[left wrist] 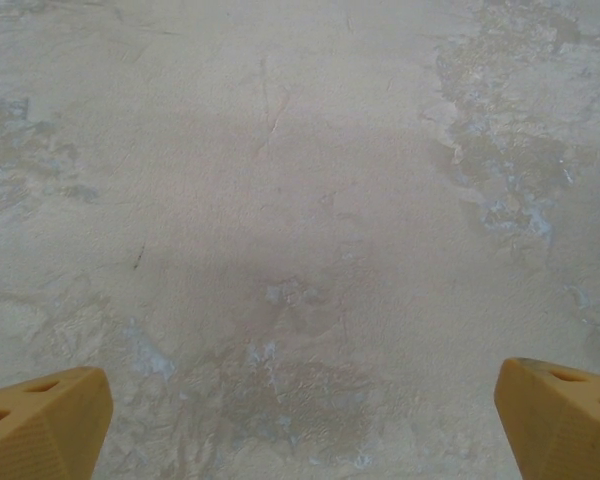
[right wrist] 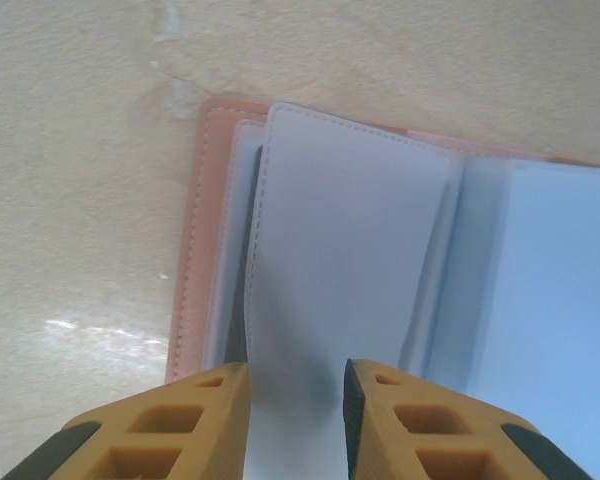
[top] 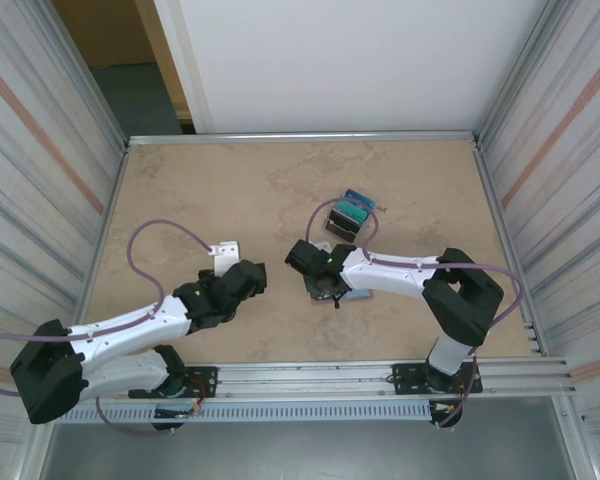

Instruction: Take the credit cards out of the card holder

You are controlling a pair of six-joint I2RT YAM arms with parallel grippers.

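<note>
- Nearest to me, close to the near edge of the table (top: 230, 180) and a little right of its middle, the card holder (top: 358, 296) lies flat and spread open. Most of it is hidden under my right arm in the top view.
- The right claw (right wrist: 295, 400) hangs straight over the card holder, tips pointing down at it. Its jaws stand a narrow gap apart, above a stitched pale-blue leaf. I see nothing pinched between them, and I cannot tell whether the tips touch the leaf.
- From the right wrist, the holder's pink cover shows as a strip along the left, with the blue leaves fanned out to the right. A smooth light-blue card (right wrist: 565, 320) lies on the right-hand side, partly covered by a leaf.
- Further in and left of the middle, the left claw (top: 223, 247) sits over bare table, well apart from the card holder. Its fingers (left wrist: 45, 425) are spread as wide as they go, with nothing between them.
- Beyond the right claw, toward the far edge and right of the middle, stands a clear plastic box (top: 348, 215) with a teal top. It is near the card holder but not touching it.
</note>
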